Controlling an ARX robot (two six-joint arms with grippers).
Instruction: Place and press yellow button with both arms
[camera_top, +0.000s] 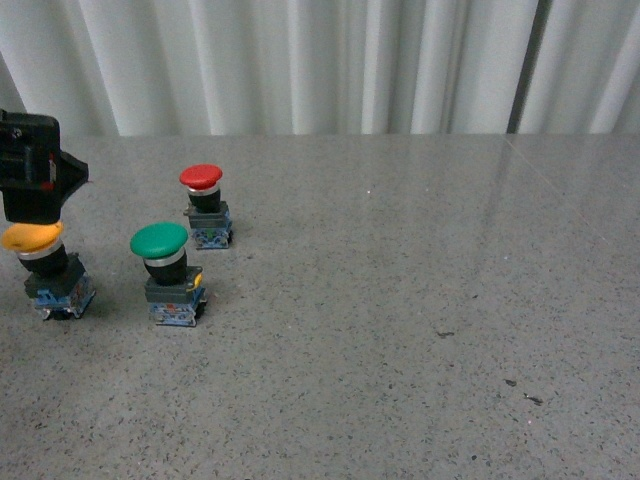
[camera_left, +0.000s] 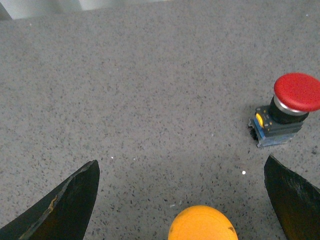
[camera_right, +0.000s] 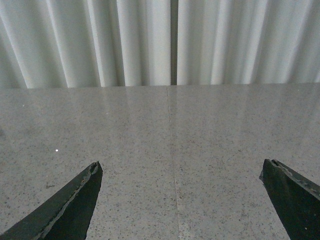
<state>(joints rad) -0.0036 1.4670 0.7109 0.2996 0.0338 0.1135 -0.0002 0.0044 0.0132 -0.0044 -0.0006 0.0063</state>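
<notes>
Since left fingers (camera_left: 70, 205) hover apart over yellow button (camera_left: 201, 224), guessing grab setup; right fingers (camera_right: 70, 205) apart too, over bench (camera_right: 170, 150).

Speckled grey table (camera_top: 400, 300) bears yellow button (camera_top: 32, 237), green button (camera_top: 159, 240), red button (camera_top: 201, 177).

Legible text: none in any view.
Yellow button (camera_top: 33, 237): plain cap; base too small to read.
Green button (camera_top: 159, 240): plain cap; blue-clipped base blurred, nothing legible.
Red button (camera_left: 297, 92): plain cap; yellow patch on base, no lettering made out.
Left arm (camera_top: 30, 165): small red mark on black housing, too small to read as sign or letters.
</notes>
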